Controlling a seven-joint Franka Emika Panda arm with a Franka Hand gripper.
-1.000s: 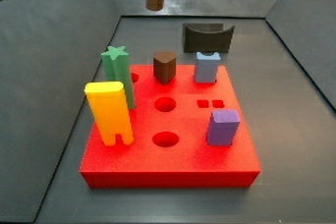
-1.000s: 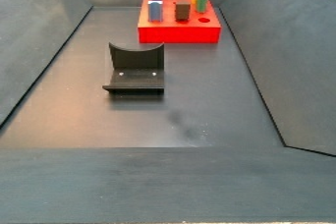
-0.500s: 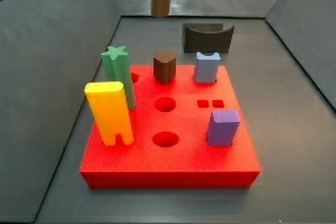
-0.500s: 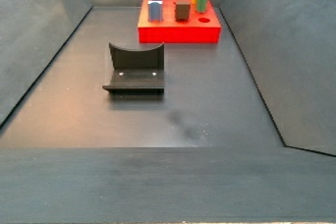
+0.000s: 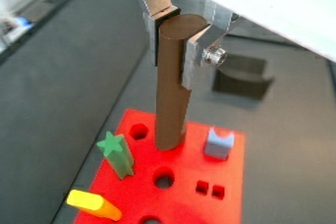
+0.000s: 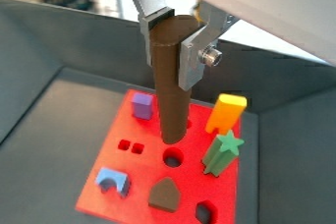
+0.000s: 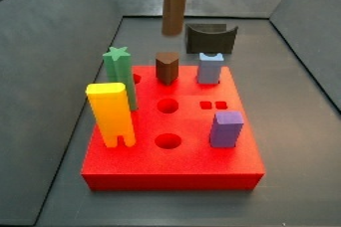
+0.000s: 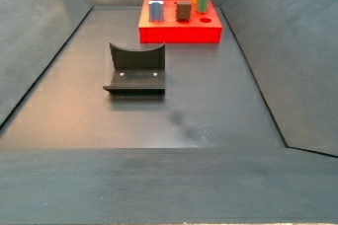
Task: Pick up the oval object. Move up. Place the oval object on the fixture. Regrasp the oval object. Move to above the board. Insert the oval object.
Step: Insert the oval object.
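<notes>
The dark grey floor [image 8: 199, 101] of the walled bin carries two things well apart: the flat red square board [image 8: 180, 32] near the far wall, and the dark L-shaped fixture [image 8: 136, 69] on its base plate. The gripper [image 5: 178, 24] hangs above the board.

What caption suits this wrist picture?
Gripper holds the oval object upright above the board.
</notes>
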